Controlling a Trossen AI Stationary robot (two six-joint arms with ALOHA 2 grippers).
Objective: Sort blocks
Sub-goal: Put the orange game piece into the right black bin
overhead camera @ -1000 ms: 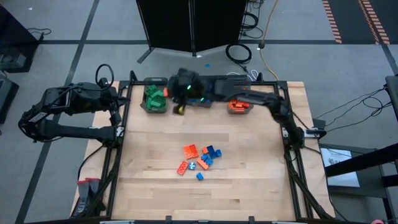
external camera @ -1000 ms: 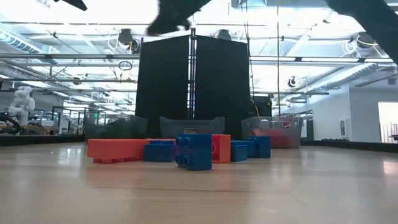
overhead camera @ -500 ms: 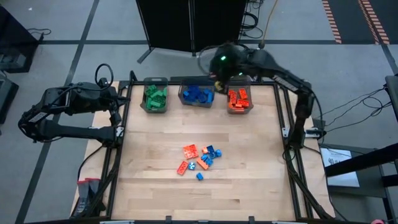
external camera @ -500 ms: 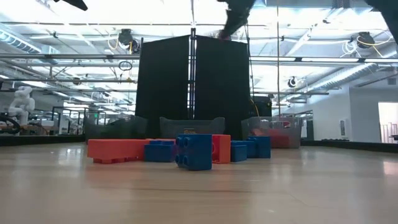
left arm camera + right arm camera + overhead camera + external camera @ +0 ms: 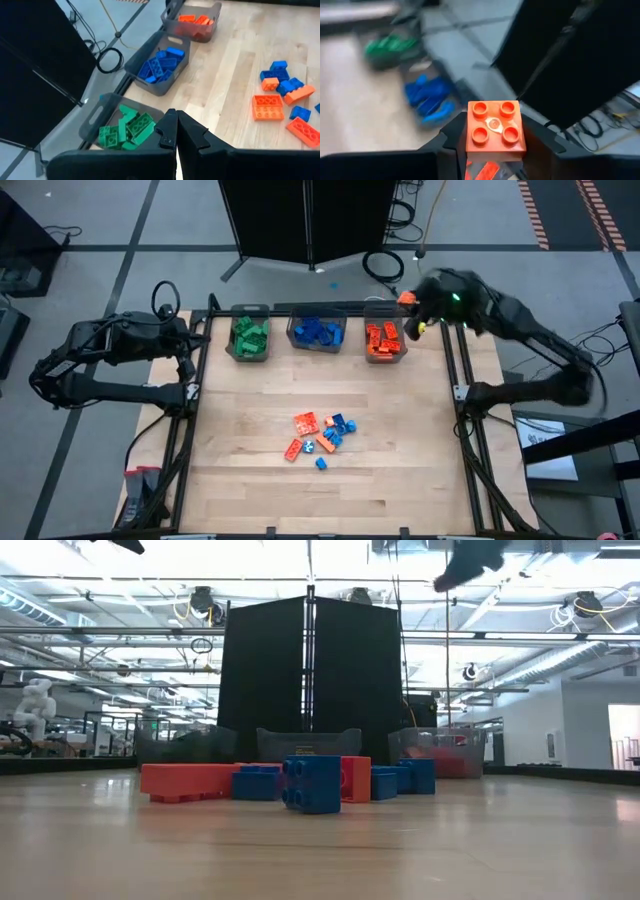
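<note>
Above the table's far right corner, just past the orange-red bin [image 5: 383, 340], the right gripper [image 5: 412, 315] was clamped on a four-stud orange-red block [image 5: 495, 126]. Letting go there risked dropping it outside the bin. Unsorted blocks [image 5: 322, 434] lay mid-table; the left gripper [image 5: 176, 135] waited closed and empty near the green bin [image 5: 249, 336].

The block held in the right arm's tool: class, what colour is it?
Orange-red. The block shows best in the right wrist view, gripped in the right tool.

We see a light wood table [image 5: 250, 480] sitting on grey floor [image 5: 90, 220] crossed by dark lines. A tall black panel [image 5: 310, 675] stands behind it at top centre. Cables [image 5: 385, 265] coil nearby. Bright ceiling lights [image 5: 200, 565] fill the big open hall.
</note>
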